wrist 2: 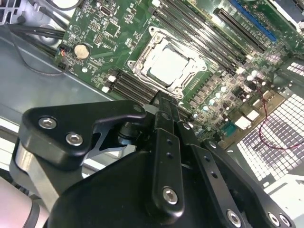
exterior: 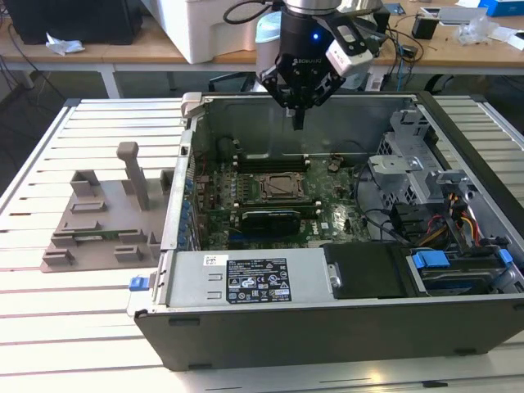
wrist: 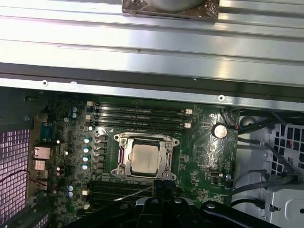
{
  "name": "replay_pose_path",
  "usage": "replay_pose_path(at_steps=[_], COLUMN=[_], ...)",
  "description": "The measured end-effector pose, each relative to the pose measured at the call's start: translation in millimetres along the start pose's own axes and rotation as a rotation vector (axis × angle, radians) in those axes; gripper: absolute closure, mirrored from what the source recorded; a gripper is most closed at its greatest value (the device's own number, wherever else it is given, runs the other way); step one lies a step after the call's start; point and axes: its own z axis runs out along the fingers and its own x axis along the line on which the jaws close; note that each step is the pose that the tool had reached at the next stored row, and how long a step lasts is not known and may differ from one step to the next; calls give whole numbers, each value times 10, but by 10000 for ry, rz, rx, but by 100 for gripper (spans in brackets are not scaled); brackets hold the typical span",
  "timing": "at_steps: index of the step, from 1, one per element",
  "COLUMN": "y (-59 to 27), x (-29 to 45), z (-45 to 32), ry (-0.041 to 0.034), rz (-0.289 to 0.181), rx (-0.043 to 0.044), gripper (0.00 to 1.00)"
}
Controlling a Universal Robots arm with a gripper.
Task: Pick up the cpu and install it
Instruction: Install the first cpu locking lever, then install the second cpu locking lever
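Note:
The cpu (wrist: 145, 158) is a small silver-grey square lying flat inside the metal frame of the socket (wrist: 121, 159) on the green motherboard (exterior: 336, 217); the second wrist view shows the cpu (wrist 2: 169, 66) too. My gripper (exterior: 299, 123) hangs above the open computer case, over the back part of the board and above the socket (exterior: 272, 187). Its black fingers (wrist 2: 165, 107) are pressed together with nothing between them. In the first wrist view the fingertips (wrist: 164, 186) stand just beside the socket frame.
A black expansion card (exterior: 266, 219) lies in front of the socket. A power supply (exterior: 246, 278) fills the case's near side, and a drive cage (exterior: 409, 172) with cables stands at the exterior view's right. A grey plastic block (exterior: 106, 217) with upright posts sits outside the case.

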Motion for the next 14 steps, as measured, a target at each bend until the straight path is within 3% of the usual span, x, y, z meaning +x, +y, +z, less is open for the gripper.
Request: replay_pose_path(at_steps=[6, 8, 10, 12, 14], y=[-2, -79, -188, -294, -360], x=[0, 6, 14, 25, 35], z=[-1, 3, 24, 54, 115], ry=[1, -1, -11, -32, -33], rz=[0, -1, 0, -1, -1], rx=[0, -34, -162, -441, -454], gripper=[89, 89, 89, 89, 89])
